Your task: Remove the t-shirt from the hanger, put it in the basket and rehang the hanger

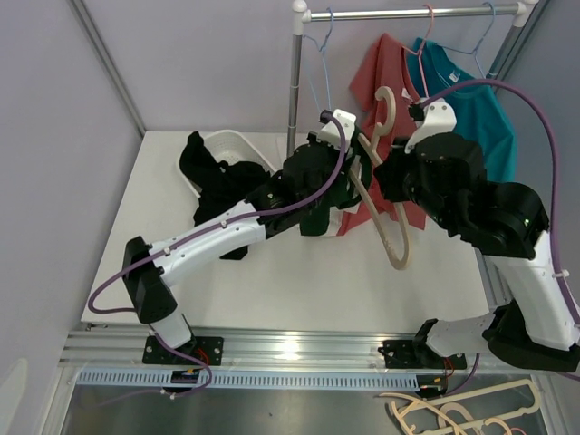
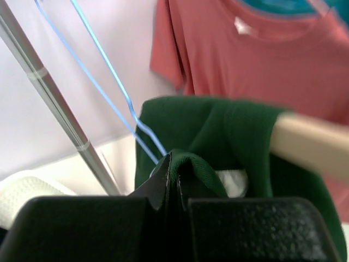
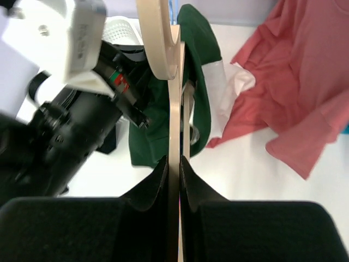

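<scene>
**Q:** Status of the left gripper [image 2: 173,176]?

**A:** Jaws together, clamped on a fold of the green t-shirt [image 2: 218,131]. In the left wrist view the cloth is pinched up between the two black fingers [image 2: 82,229].

**Q:** And the right gripper [image 3: 174,162]?

**A:** Jaws closed on the wooden hanger [image 3: 173,109], one finger against each flat face. The hanger is held in the air above the table [image 1: 299,281]. It is tilted with the hook uppermost, and the hook is below the rail [image 1: 408,14] and not touching it.

**Q:** Location of the green t-shirt?

**A:** Between the two grippers, above the far half of the table. It hangs against the left side of the hanger. In the left wrist view one hanger arm comes out from behind the green cloth, so the garment is not yet off the hanger. How far that arm reaches inside the shirt cannot be told.

**Q:** What is around the work area?

**A:** A red t-shirt [image 1: 385,63] and a teal t-shirt [image 1: 471,100] hang from the rail behind the right arm, touching each other. A blue wire hanger [image 1: 322,54] hangs bare on the rail near the upright post. A white basket [image 1: 240,145] sits at the far left of the table. A black garment [image 1: 213,177] spills over its near rim onto the surface.
</scene>
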`<state>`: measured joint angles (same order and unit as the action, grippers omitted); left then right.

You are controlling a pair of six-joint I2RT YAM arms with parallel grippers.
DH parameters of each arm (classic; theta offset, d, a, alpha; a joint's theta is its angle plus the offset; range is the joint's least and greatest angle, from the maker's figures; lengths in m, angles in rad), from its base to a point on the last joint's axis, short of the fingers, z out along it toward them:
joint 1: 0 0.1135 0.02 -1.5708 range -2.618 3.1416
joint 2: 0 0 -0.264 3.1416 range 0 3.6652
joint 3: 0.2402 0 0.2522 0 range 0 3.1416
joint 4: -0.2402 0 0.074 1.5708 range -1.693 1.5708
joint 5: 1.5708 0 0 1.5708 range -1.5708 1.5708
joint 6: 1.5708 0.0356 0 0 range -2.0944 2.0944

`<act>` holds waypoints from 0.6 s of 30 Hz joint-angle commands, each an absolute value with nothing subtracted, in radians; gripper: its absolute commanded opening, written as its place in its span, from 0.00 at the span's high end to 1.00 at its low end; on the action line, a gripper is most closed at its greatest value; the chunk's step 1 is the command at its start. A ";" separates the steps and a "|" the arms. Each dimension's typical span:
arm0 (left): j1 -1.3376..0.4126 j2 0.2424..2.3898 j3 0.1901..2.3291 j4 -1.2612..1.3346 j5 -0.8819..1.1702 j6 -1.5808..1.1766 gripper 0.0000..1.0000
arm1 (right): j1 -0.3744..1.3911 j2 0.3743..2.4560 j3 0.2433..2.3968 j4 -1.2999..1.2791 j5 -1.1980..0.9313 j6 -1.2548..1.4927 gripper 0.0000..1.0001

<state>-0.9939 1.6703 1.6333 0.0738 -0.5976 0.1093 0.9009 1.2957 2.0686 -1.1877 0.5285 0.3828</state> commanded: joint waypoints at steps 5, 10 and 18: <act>-0.953 1.664 1.638 -0.086 -0.630 -0.046 0.99 | 0.910 1.212 2.213 -1.406 0.499 0.405 1.00; -0.934 1.660 1.606 -0.132 -0.655 -0.086 0.99 | 0.910 1.184 2.221 -1.408 0.486 0.384 1.00; -0.911 1.617 1.586 -0.230 -0.617 -0.152 0.99 | 0.910 1.187 2.253 -1.326 0.661 0.324 1.00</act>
<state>-0.9237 1.6787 1.6001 -0.2100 -0.6277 -0.1062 0.9024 1.1805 2.2246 -1.3659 0.5659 0.3660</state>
